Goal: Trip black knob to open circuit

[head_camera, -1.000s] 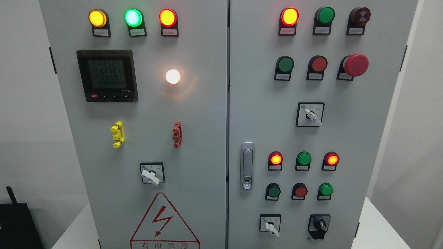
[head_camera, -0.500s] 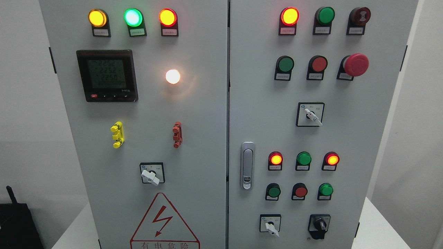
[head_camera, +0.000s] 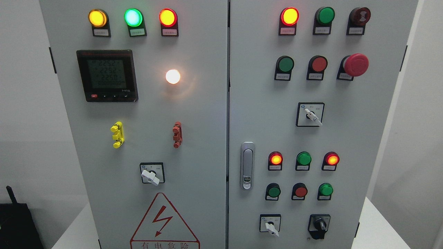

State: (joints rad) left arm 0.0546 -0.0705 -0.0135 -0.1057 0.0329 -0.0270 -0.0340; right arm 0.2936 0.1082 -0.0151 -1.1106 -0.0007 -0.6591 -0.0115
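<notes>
no hand of either arm in view yet, so no telling how far open or what held. nothing altered on the panel since a second ago beyond a flicker in the digits of the black-framed digital meter (head_camera: 107, 75) at upper left; task apparently not begun. small black rotary knob (head_camera: 319, 225) sits at lower right of the grey metal cabinet door (head_camera: 346, 138), handle pointing roughly down, right of the white-handled selector switch (head_camera: 270, 225). red mushroom stop button (head_camera: 355, 64) high above, well apart.
</notes>
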